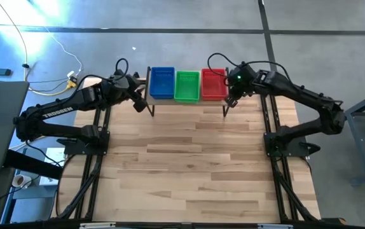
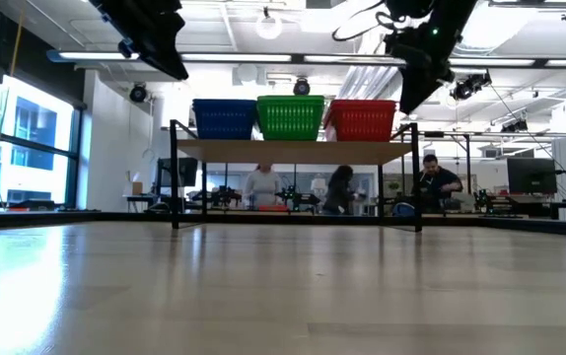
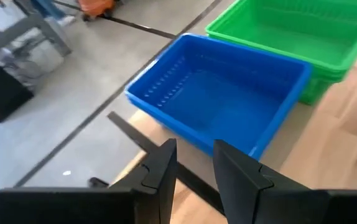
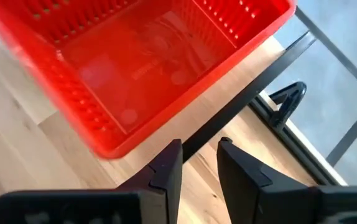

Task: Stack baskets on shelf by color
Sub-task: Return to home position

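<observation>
The blue baskets [image 1: 162, 83], green baskets [image 1: 187, 86] and red baskets [image 1: 213, 84] sit mouths up, close side by side on the shelf [image 2: 293, 151], long axes across its depth, just ahead of the left gripper [image 3: 194, 146] at the blue end and the right gripper [image 4: 200, 144] at the red end, each with fingers slightly parted and empty, with broad tabletop [image 1: 189, 165] in front of the shelf.

Bright ceiling lights [image 2: 268, 25]; window [image 2: 27, 128] daylight glares off the tabletop [image 2: 56, 276], shadows faint

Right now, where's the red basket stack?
High view: red stack sits at the right end of the shelf, beside the green stack, right gripper close by.
</observation>
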